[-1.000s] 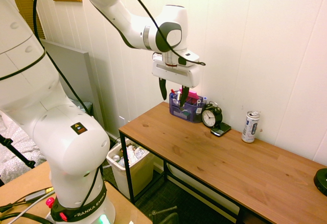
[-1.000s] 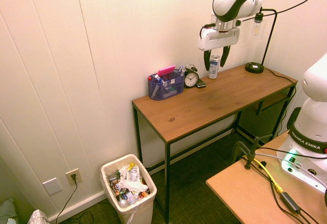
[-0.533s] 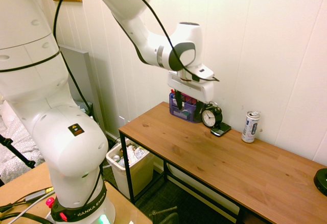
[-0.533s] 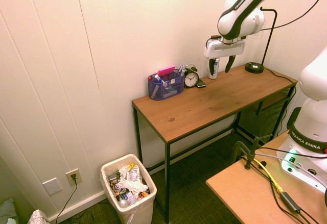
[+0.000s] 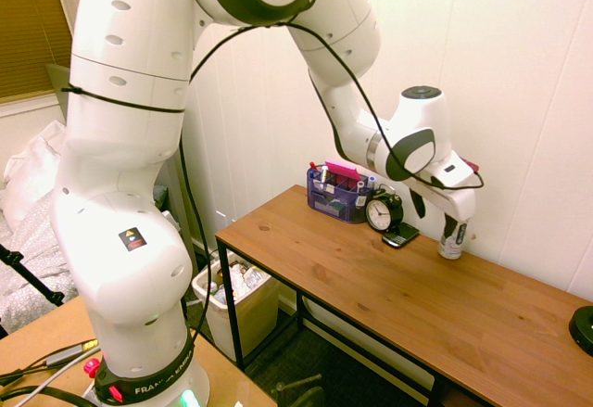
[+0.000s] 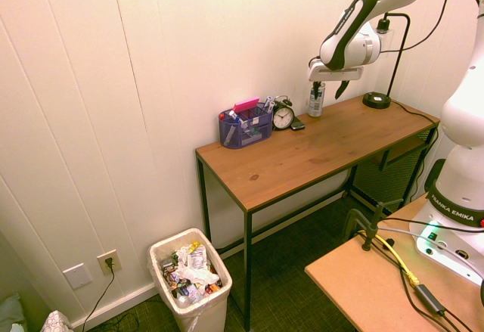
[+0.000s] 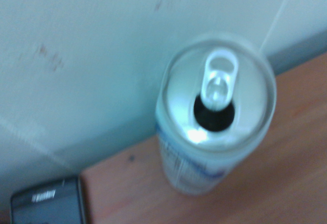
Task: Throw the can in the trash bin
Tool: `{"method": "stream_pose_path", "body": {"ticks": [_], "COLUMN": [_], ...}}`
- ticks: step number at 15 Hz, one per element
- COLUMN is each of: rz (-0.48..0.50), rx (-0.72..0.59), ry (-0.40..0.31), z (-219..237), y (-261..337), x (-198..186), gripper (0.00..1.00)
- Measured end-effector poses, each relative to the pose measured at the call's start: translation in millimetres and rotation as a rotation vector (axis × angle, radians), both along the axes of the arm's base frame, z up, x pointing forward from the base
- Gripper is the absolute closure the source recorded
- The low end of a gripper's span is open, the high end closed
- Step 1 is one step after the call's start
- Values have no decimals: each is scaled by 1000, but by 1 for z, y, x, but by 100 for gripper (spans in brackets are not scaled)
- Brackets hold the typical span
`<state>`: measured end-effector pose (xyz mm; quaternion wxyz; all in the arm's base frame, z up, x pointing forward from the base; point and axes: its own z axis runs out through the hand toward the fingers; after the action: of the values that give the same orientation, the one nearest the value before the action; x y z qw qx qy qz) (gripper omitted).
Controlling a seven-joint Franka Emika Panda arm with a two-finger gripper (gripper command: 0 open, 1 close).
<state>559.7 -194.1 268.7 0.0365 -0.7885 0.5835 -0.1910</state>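
Note:
The can (image 5: 451, 246) stands upright at the back of the wooden table (image 5: 371, 282), close to the wall and just right of the alarm clock. It is slim, white-silver with dark print, and its top (image 7: 215, 97) is open with the pull tab up. My gripper (image 5: 441, 223) hangs open just above and beside the can's top (image 6: 314, 105), fingers apart, holding nothing. The trash bin (image 6: 206, 313) is on the floor beside the table's far end, cream-white, lined with a bag and full of rubbish. In the first exterior view the trash bin (image 5: 252, 319) shows under the table's left end.
A blue pen organiser (image 5: 336, 196), a black alarm clock (image 5: 383, 212) and a dark phone (image 5: 400, 235) line the back of the table between can and bin side. A black lamp base (image 6: 376, 100) sits at the other end. The wall is right behind the can.
The arm has swung from above the front of the table to the can at the back and has come lower. The gripper stayed open. The can has not moved.

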Motion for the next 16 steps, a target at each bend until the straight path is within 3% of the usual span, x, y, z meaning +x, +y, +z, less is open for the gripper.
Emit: {"method": "stream_pose_path", "body": {"ticks": [7, 8, 16], "rz": [-13, -12, -3], "rx": [8, 11, 27], "ry": [-66, -67, -64], "z": [-3, -4, -27], "y": [-24, -25, -29], "x": [42, 45, 63], "gripper": [0, 100, 100]}}
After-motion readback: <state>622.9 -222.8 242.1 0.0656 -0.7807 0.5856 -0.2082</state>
